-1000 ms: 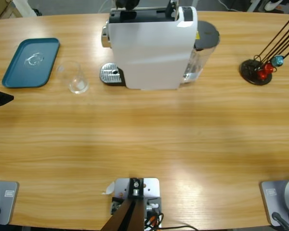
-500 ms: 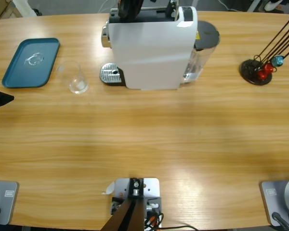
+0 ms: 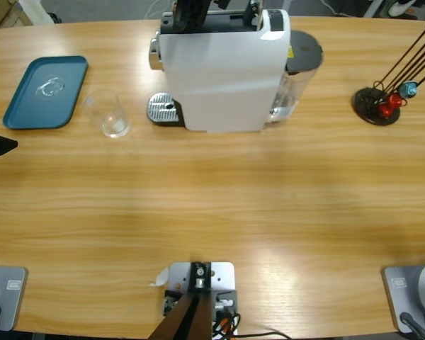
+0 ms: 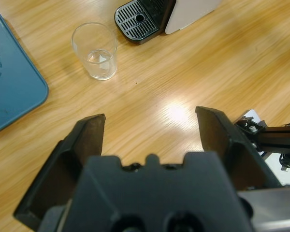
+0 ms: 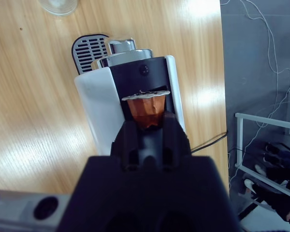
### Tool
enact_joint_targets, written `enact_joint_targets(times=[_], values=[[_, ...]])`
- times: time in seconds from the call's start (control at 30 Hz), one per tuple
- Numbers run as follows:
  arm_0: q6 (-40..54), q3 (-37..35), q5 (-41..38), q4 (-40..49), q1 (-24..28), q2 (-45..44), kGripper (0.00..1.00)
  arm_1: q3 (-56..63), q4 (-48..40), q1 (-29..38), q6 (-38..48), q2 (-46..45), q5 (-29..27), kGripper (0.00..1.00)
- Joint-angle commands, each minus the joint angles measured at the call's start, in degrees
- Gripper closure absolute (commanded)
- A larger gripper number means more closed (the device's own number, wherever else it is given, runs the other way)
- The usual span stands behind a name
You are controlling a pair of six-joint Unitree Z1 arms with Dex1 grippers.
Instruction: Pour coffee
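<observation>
The bench (image 3: 212, 205) is warm honey-coloured wood with fine lengthwise grain and pale glare patches. At the upper left of the high view lies a teal-blue tray (image 3: 28, 106); beside it stands a clear, colourless glass (image 3: 108, 113). The coffee machine (image 3: 223, 71) at top centre is white with a black head and a silvery perforated drip grille (image 3: 163, 110). At the upper right, a black wire stand (image 3: 379, 103) carries red and light-blue capsules. In the right wrist view, the black right pincer (image 5: 147, 126) grips a coppery-orange capsule (image 5: 146, 110) with a ribbed body. The left pincer (image 4: 150, 140) is matt black.
</observation>
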Motion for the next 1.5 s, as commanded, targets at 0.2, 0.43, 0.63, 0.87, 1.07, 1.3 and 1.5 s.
enact_joint_targets(times=[0.2,0.43,0.63,0.87,1.07,1.3,1.5], values=[[0.6,1.8,0.1,-0.4,-0.7,-1.5,0.193,-0.4,0.8,-0.6,0.6,3.3,-0.7,0.000],[0.6,1.9,0.1,-0.5,-0.7,-1.4,0.193,-1.2,1.6,-0.6,1.2,2.0,-1.0,0.000],[0.6,1.9,0.1,-0.9,-0.7,-1.1,0.193,-8.1,10.8,4.4,8.5,-2.3,-1.9,0.000],[0.6,2.3,0.2,-1.6,-0.7,-1.3,0.189,2.1,12.0,9.2,19.3,-13.5,-1.3,0.000],[0.5,2.3,0.3,-1.8,-0.7,-1.4,0.193,24.0,3.1,9.2,23.5,-28.0,-1.2,0.000],[-0.2,4.0,1.2,-3.9,0.0,-1.5,0.192,51.8,-13.1,9.2,31.0,-44.2,0.3,0.000],[-2.2,6.4,0.7,-7.0,2.2,-1.0,0.188,64.4,-19.9,9.2,34.9,-52.1,1.4,0.000]])
